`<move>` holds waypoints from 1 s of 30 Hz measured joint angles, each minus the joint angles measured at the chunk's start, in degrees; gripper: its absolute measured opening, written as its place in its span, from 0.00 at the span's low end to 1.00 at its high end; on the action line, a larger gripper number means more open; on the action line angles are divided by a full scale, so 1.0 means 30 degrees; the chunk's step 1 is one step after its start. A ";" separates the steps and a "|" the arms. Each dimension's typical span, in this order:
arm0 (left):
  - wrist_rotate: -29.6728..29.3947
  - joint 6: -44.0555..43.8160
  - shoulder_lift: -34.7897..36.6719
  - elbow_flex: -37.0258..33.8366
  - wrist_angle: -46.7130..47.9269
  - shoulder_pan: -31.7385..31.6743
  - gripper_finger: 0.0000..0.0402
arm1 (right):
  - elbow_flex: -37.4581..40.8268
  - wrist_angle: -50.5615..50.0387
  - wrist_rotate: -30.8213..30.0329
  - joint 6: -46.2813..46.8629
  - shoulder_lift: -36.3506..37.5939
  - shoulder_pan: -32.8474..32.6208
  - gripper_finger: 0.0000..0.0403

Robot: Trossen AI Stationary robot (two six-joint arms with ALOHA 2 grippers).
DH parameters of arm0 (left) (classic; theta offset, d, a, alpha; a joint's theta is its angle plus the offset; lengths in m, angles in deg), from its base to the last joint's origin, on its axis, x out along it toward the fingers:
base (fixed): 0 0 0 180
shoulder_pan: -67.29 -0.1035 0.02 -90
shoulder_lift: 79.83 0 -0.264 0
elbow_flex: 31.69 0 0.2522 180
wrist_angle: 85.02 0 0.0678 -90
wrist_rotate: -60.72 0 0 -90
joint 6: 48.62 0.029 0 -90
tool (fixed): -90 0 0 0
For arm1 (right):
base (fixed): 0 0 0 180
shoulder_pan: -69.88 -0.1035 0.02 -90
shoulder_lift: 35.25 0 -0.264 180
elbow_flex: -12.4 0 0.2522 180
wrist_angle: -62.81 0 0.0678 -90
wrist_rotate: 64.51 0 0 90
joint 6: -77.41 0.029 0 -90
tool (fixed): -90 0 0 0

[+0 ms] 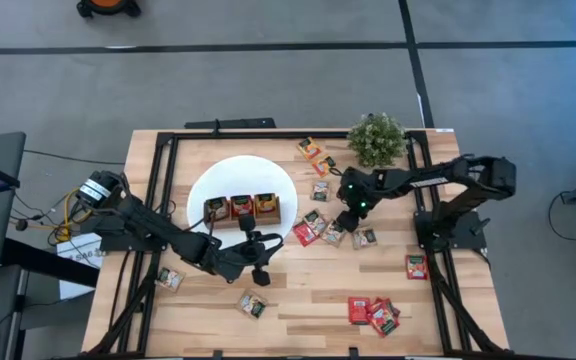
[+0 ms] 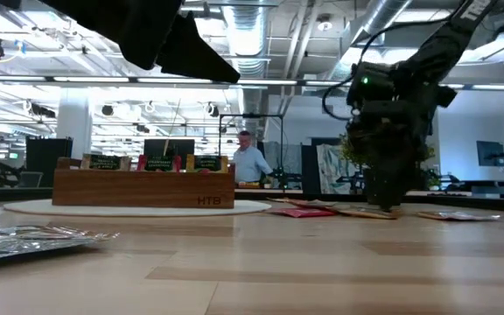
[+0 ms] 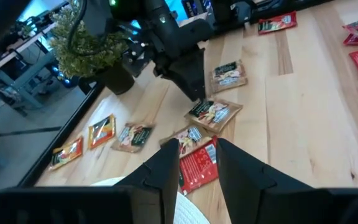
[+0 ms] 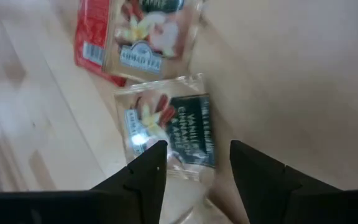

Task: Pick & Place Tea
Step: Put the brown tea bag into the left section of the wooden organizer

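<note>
Right wrist view shows the right gripper (image 4: 194, 163) with its two dark fingers standing apart, nothing between them, poised just above a white-and-green sachet (image 4: 166, 127) printed with a flower, cinnamon sticks and a dark green label panel. Beside that sachet lies another tan one, on top of a red sachet, partly overlapping it. From above, this gripper (image 1: 346, 222) hangs over the small cluster of sachets (image 1: 320, 228) just right of the white disc (image 1: 240, 172).

The left gripper (image 3: 197, 158) has its fingers parted with a gap between them and holds nothing; it sits near the disc's edge, pointing toward a red sachet (image 3: 197, 167) and the same cluster. In the high view it (image 1: 260, 252) lies just below the wooden tray (image 1: 241, 208), whose three compartments already hold sachets.

More tea lies scattered on the table (image 1: 298, 300): orange-yellow sachets (image 1: 313, 152) near the potted plant (image 1: 376, 138), a red heap (image 1: 373, 312) near the front edge, one red sachet (image 1: 416, 265) by the right arm's base, and two pale ones (image 1: 252, 304) toward the left front.
</note>
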 joint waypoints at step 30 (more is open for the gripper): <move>0.2263 -0.3858 0.0022 0.0000 0.0094 -0.1021 0.27 | -0.2169 0.1954 -0.4547 -0.2830 0.0327 -0.5355 0.00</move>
